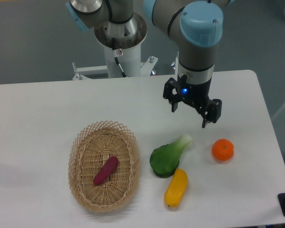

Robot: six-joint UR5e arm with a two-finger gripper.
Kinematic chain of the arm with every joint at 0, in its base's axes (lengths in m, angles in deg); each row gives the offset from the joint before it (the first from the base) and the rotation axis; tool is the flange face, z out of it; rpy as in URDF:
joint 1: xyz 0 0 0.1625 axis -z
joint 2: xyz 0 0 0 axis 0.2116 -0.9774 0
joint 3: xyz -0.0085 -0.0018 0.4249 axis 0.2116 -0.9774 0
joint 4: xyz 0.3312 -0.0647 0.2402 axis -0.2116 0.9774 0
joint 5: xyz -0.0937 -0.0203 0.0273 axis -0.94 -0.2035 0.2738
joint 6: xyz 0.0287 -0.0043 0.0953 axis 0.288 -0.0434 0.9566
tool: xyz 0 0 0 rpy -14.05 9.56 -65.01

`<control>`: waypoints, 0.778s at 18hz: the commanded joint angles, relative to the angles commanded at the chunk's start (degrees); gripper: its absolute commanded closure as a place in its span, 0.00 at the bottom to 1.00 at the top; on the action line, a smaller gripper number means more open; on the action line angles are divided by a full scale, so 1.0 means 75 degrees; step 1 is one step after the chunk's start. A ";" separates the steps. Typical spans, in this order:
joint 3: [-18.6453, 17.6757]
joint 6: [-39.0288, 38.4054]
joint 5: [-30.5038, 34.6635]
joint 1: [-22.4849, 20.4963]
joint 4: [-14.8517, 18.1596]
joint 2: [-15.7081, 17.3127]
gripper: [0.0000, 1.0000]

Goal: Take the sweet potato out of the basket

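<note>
The sweet potato (106, 170), a small magenta-purple tuber, lies slantwise in the middle of the oval tan wicker basket (80, 146) at the front left of the table. My gripper (189, 117) hangs above the table to the upper right of the basket, well apart from it. Its two fingers are spread wide, and nothing is between them.
A green leafy vegetable (167, 156) lies just right of the basket. A yellow oblong vegetable (176, 188) lies in front of it. An orange round fruit (223, 149) sits further right, below the gripper. The robot's base (119, 47) stands at the table's back edge.
</note>
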 joint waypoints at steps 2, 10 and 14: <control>-0.0163 0.0000 0.0012 0.0012 -0.0070 0.0035 0.00; -0.0316 -0.0304 -0.0012 0.0140 -0.0141 -0.0011 0.00; -0.0561 -0.0747 -0.0117 0.0293 -0.0257 -0.0023 0.00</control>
